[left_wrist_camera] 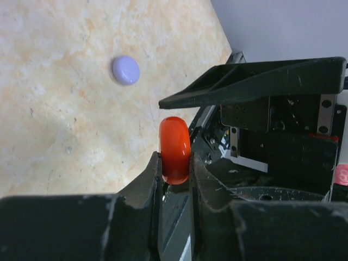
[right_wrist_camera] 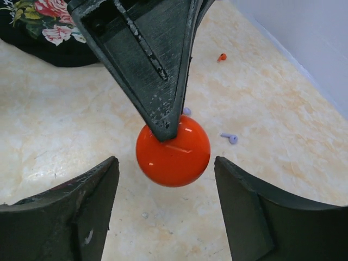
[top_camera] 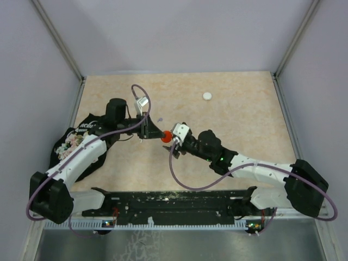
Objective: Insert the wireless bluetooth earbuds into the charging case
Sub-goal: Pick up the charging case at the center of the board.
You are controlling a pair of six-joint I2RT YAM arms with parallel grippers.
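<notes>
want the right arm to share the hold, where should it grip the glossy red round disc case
Probably the rim of the glossy red round disc case, at two opposite edges, coming face-on. The left gripper clamps its flat faces, so only the round edge is free, and the open right gripper flanks it.

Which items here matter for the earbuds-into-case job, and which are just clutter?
Job:
- red charging case, pinched in the left gripper
- right gripper, open either side of it
- lilac earbud
- red earbud

Lying about:
- floral bag
- white disc, perhaps a spare case
- lilac round piece, unclear what
</notes>
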